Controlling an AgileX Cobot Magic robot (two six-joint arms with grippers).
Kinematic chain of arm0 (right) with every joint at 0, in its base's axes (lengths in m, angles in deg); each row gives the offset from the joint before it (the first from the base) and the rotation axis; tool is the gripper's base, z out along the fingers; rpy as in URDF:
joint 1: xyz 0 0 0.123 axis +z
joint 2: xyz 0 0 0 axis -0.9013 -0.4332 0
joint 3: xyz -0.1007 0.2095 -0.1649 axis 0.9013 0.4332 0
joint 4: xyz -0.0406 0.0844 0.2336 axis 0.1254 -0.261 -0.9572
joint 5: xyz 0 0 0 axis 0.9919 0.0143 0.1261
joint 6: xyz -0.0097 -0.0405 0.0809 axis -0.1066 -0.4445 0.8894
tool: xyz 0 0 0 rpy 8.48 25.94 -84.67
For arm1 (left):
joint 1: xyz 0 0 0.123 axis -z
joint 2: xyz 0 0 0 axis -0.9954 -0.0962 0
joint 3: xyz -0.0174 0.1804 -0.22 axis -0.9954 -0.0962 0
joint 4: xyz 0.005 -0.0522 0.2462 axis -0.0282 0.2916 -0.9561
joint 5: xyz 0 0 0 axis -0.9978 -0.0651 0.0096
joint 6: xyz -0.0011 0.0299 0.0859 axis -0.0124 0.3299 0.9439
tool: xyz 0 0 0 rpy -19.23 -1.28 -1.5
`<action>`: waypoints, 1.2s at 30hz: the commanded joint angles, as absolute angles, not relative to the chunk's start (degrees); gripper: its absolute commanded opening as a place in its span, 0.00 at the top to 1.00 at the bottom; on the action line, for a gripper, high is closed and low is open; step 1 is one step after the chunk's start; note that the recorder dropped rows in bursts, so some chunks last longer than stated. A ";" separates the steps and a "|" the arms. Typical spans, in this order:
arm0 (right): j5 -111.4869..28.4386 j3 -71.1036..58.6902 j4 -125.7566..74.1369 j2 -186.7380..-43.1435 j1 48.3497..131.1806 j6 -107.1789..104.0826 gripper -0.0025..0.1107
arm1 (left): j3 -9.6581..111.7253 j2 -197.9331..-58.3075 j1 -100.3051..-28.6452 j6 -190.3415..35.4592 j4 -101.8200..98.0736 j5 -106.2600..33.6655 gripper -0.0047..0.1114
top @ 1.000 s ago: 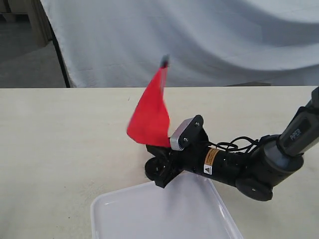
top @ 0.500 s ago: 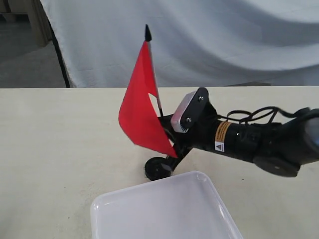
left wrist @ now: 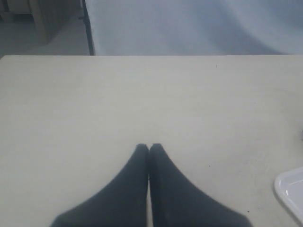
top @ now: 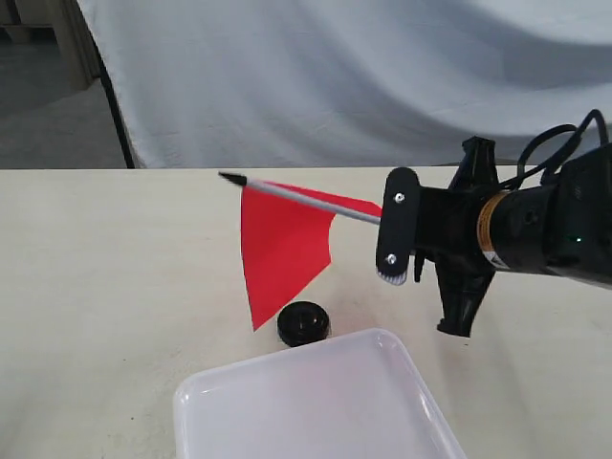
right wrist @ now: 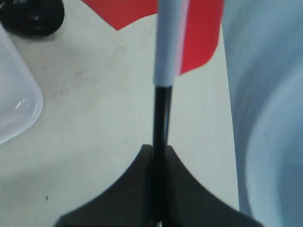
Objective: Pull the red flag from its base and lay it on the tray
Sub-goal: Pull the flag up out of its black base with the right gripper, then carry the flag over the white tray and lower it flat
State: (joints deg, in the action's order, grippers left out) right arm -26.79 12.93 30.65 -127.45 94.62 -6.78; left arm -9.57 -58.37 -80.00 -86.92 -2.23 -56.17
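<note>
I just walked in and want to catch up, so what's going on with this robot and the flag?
The right tool is shut on the black end of the red flag pole, holding it roughly level in the air with the cloth hanging down. The flag is out of its base, which sits on the table beside the tray rim. The flag is not yet on the tray. The left tool is shut on nothing, over bare table.

Pale beige tabletop (top: 115,287), white draped cloth backdrop (top: 382,76) behind it, dark post (top: 115,122) at its edge
</note>
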 commanded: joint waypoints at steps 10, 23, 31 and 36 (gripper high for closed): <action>-4.05 13.42 30.27 -120.21 109.50 -15.53 0.98 | -9.66 -58.31 -79.74 -86.84 -2.22 -56.02 0.96; 0.84 13.42 18.10 -126.63 113.73 -28.81 0.98 | -9.66 -58.31 -79.74 -86.84 -2.22 -56.02 0.96; -3.71 13.42 18.10 -138.99 113.73 -28.43 0.98 | -9.66 -58.31 -79.74 -86.84 -2.22 -56.02 0.96; -5.94 13.42 18.10 -143.57 113.73 -26.88 0.98 | -9.66 -58.31 -79.74 -86.84 -2.22 -56.02 0.96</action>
State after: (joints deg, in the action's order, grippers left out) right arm -4.34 13.43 18.49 -142.24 113.84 -27.98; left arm -9.57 -58.37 -80.00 -86.92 -2.23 -56.17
